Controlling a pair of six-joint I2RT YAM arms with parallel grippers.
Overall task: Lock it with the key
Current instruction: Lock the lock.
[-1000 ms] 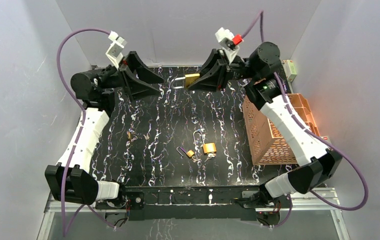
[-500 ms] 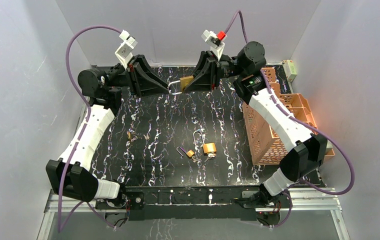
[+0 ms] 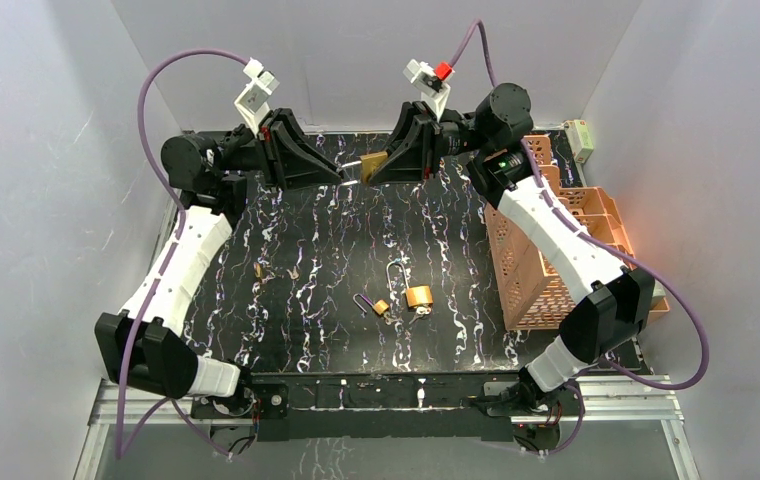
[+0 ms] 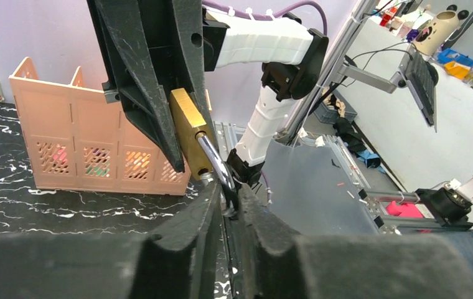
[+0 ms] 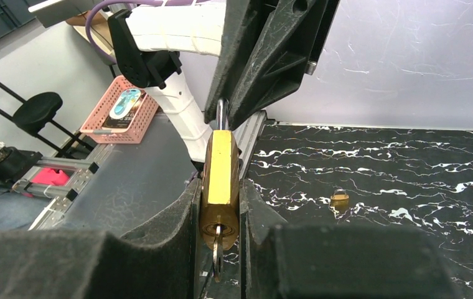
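Black marbled bench (image 3: 336, 250) lies below while, aloft and left of the crate (image 3: 556, 270), the right pincer (image 5: 220, 200) clamps the brass padlock (image 5: 220, 165), key (image 5: 216, 255) in its keyhole, and the left pincer (image 4: 228, 200) pinches the shackle (image 4: 211, 161): closing looks in hand, next needing the shackle pressed home.

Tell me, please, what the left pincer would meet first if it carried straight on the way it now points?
The left pincer, shut on the shackle, faces the brass padlock body. It would likely meet that first, with the right pincer gripping it just behind.
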